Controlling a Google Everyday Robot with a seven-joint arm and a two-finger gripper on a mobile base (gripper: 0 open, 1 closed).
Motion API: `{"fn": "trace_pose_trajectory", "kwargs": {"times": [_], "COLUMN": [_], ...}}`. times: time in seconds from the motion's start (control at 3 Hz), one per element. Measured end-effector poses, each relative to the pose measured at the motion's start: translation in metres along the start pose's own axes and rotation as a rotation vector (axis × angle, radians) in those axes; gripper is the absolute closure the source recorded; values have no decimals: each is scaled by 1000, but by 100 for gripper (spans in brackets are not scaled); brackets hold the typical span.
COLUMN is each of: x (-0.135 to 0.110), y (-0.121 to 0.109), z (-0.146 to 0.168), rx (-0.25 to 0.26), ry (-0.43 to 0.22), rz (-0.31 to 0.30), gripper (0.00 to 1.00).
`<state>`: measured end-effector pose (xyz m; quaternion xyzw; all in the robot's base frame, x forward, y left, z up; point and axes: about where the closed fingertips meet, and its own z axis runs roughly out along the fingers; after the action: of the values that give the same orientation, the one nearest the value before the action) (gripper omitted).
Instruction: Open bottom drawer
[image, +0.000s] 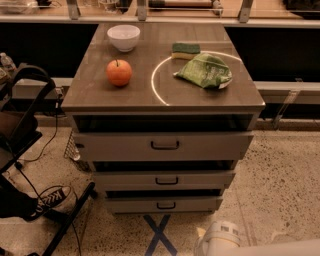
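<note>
Peeking low right — hand (217, 241) cropped, near bottom drawer (165, 204).

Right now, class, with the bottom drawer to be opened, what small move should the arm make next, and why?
Probably reach the arm forward toward the bottom drawer's dark handle. Nothing touches that handle yet. Only the white arm end shows, low at the right edge, short of the cabinet. The pincer is not in view.

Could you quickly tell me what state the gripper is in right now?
Gripper: not in view; only part of the white arm shows at the bottom edge, below the bottom drawer.
</note>
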<state>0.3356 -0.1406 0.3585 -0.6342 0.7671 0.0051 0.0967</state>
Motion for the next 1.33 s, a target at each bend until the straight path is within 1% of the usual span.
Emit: {"fn": "trace_pose_trajectory", "kwargs": {"times": [0.33, 0.67, 1.0, 1.33], "x": [0, 0, -12, -34], "y": [-1, -2, -11, -38], "z": [10, 9, 25, 81], "rx": [28, 30, 15, -40], "ry": [3, 3, -25, -114], "rz": [32, 30, 18, -6], "gripper": [0, 0, 0, 0]}}
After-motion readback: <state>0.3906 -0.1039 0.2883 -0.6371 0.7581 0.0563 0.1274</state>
